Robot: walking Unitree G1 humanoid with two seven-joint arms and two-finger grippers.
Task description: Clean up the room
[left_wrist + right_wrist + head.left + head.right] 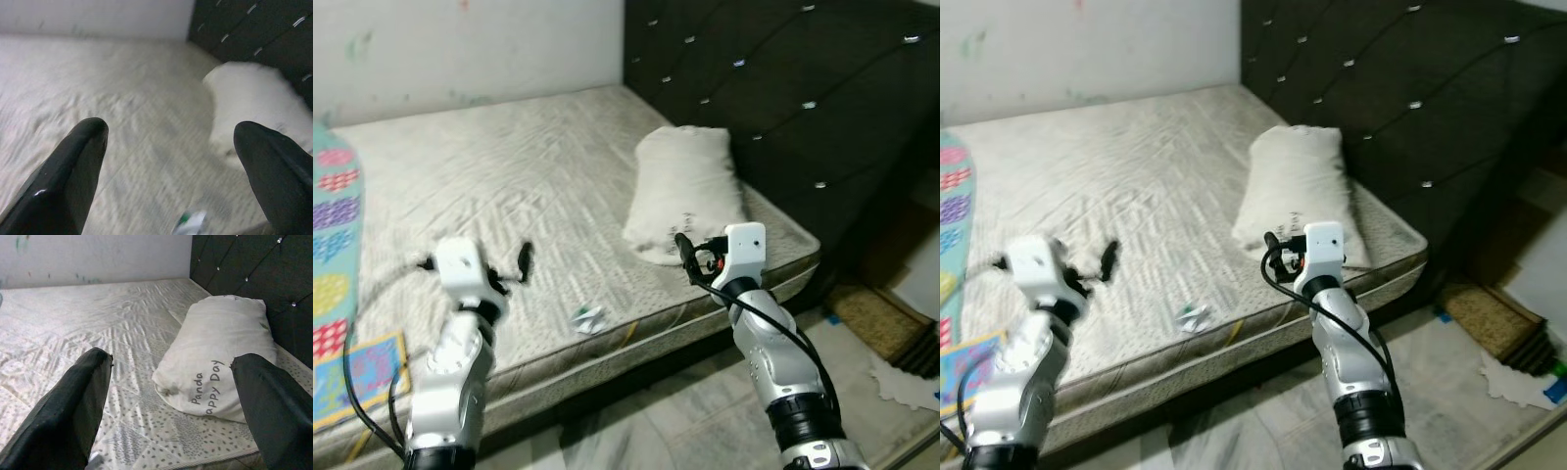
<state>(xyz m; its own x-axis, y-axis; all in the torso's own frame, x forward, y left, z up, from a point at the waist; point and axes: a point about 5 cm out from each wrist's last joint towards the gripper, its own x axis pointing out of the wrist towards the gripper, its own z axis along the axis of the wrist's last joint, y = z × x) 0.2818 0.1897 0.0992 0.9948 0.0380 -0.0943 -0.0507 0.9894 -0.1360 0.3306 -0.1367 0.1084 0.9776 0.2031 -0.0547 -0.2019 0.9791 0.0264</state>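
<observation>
The robot stands at the side of a bare quilted mattress, both arms raised over its near edge. The left gripper hovers above the mattress with its black fingers spread wide and holding nothing. The right gripper hangs just in front of a white pillow, its fingers likewise spread apart and empty.

The thing most clearly out of place is a small crumpled scrap of white and green paper, lying on the mattress near its front edge, between the two arms and nearer the left one. The pillow lies by the dark tufted headboard, tilted a little across the corner. A colourful patterned blanket runs along the far left edge.

The step in hand looks like picking up the scrap. To do it well, the left gripper should likely come down squarely over it with fingers straddling it, press lightly into the soft surface and close on the crumpled bulk (a flat edge would probably slip out). The mattress gives, so a slow descent seems wise.

Writing on the pillow reads "Panda" and, beneath it, "appy Day", the first letter being out of sight at the pillow's lower edge.
</observation>
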